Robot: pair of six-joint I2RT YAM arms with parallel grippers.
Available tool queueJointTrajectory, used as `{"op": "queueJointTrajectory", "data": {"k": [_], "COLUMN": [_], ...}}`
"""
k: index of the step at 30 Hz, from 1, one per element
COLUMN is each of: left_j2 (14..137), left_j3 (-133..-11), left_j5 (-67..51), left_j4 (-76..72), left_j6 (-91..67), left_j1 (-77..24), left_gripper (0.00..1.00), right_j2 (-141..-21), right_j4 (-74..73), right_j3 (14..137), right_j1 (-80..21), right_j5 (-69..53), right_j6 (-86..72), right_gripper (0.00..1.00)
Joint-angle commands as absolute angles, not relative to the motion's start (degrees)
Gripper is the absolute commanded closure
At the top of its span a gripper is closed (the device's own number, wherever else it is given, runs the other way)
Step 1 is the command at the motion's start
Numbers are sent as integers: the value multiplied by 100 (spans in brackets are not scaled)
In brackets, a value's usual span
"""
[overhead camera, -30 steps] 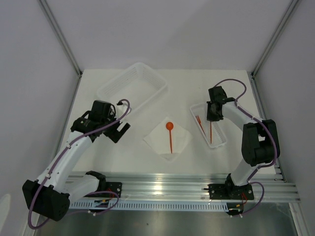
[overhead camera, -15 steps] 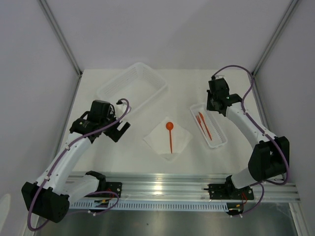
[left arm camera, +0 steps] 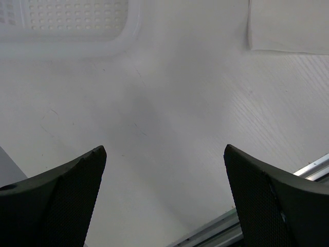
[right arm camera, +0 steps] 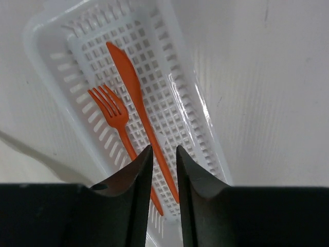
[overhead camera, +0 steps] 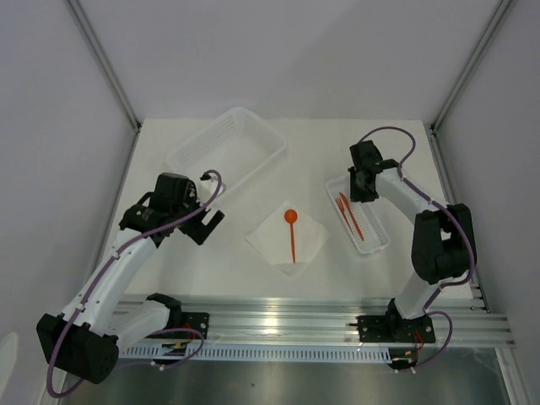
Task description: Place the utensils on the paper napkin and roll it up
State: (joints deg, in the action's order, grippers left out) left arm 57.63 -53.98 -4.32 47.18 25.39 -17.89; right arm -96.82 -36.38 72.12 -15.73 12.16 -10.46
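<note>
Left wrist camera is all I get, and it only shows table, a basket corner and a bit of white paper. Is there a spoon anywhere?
Observer: Yes. An orange spoon lies on the paper napkin. That napkin is the white bit you can see.
Operator: Are there more orange things?
Observer: A fork and a knife lie side by side in the narrow white tray.
Operator: Where's the other hand?
Observer: The right hand hangs over that tray, above the knife's handle, with its fingers slightly apart.
</note>
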Motion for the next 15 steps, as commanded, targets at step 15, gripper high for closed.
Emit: {"op": "queueJointTrajectory", "data": {"k": [15], "left_j2": [5739], "left_j3": [-5326], "left_j5": [-483], "left_j4": [4562], "left_j6": [2382], "left_j1": [-1819], "left_gripper": [1], "right_j2": [-10397], "right_j4": [-3516], "right_j3": [6908], "right_j1": [-1529], "right_j5": [475], "right_j6": [-940], "right_gripper": [75]}}
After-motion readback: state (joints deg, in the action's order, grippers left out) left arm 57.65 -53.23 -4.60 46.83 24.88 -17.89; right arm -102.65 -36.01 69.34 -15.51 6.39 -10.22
